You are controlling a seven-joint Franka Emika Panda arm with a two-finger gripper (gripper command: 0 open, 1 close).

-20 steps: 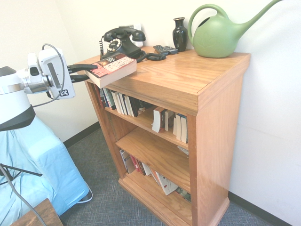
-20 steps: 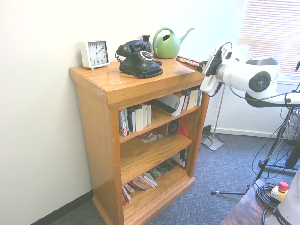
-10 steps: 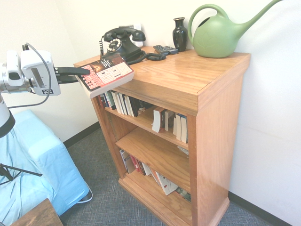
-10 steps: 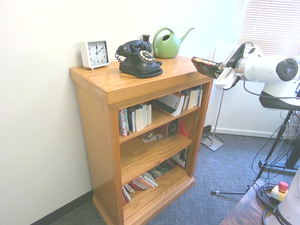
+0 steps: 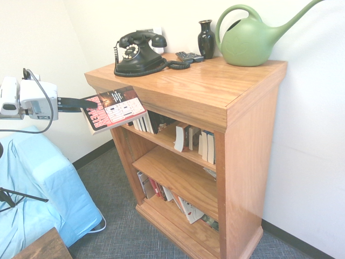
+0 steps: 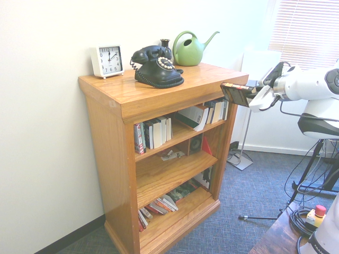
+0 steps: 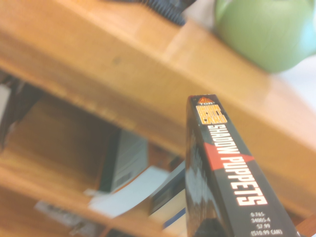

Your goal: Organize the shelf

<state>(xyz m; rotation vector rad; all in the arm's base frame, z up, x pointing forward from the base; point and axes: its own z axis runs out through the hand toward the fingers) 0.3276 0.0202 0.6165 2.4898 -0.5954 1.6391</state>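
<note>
A paperback (image 5: 112,109) with "Shadow Puppets" printed along its spine is gripped by the closed tool (image 5: 81,102), tilted, just off the shelf (image 5: 215,97) by its front corner. Books stand on two tiers. A black telephone (image 5: 139,51), dark vase (image 5: 206,39), green watering can (image 5: 253,40) and white clock (image 6: 107,60) are carried on top, against a white wall.
</note>
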